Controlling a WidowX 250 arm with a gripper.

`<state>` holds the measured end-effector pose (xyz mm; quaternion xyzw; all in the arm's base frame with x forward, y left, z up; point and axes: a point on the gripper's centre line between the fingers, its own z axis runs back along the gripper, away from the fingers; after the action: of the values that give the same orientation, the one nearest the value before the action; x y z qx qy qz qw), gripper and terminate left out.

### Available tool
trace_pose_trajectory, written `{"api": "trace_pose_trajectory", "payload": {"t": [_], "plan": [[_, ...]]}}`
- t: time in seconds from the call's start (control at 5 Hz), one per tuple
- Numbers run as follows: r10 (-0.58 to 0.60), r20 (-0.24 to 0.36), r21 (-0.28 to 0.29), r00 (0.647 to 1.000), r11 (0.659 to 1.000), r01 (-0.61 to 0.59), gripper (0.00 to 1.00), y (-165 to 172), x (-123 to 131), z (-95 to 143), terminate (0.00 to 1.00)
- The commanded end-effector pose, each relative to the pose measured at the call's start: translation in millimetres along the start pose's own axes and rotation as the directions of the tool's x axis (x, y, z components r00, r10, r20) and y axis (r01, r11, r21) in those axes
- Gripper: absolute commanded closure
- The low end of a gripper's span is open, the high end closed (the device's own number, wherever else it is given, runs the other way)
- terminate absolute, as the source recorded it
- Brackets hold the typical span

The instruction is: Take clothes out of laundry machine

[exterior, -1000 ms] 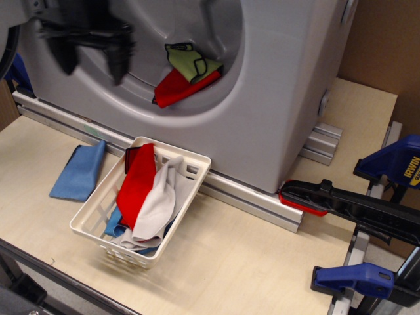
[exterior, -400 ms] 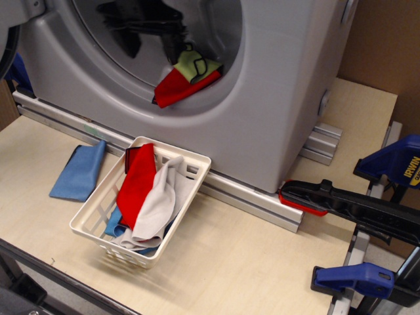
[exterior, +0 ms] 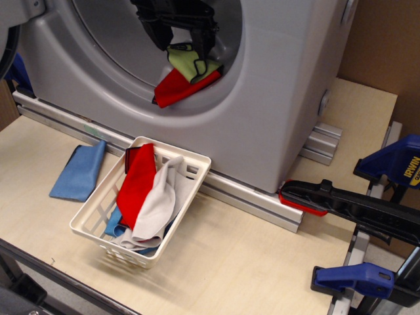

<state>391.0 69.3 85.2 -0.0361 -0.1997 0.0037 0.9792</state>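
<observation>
1. Clothes sit at the lower lip of the drum opening: a lime-green cloth (exterior: 189,60) with thin black edging lies on top of a plain red cloth (exterior: 178,86), the two touching, the red one draping toward the front rim.
2. Directly above them the black gripper (exterior: 185,38) reaches into the drum, its jaws standing apart, one finger on either side of the green cloth's upper edge; whether either finger touches the fabric cannot be told.
3. The laundry machine (exterior: 275,98), a silver-grey box with a large round recessed opening, occupies the far edge of the surface (exterior: 249,262) and rests on aluminium rails (exterior: 252,205).
4. In front of the machine, toward the near left part of the surface, stands a white basket (exterior: 190,180) holding a longer red cloth with black trim (exterior: 138,184), a white cloth (exterior: 161,200) and a bit of blue fabric.
5. A blue cloth (exterior: 80,170) lies flat just beside the basket, toward the left edge.
6. Along the right edge, a black-and-red bar clamp (exterior: 348,207) and blue clamps (exterior: 394,164) grip the surface near its front right corner.
</observation>
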Motion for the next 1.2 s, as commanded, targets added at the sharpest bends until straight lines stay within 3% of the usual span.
{"api": "trace_pose_trajectory", "payload": {"t": [0.0,0.2,0.6,0.8,1.0], "plan": [[-0.034,0.000,-0.041,0.999,0.999,0.034,0.00,-11,14,-4,0.00],[-0.101,0.054,-0.122,0.993,0.987,0.107,0.00,-21,9,-15,0.00],[-0.051,-0.032,-0.151,0.998,0.987,0.045,0.00,-25,-1,-26,0.00],[-0.009,-0.060,-0.140,0.998,0.990,0.000,1.00,-23,-8,-30,0.00],[-0.035,-0.051,-0.161,0.998,0.987,0.026,1.00,-21,-11,-27,0.00]]}}
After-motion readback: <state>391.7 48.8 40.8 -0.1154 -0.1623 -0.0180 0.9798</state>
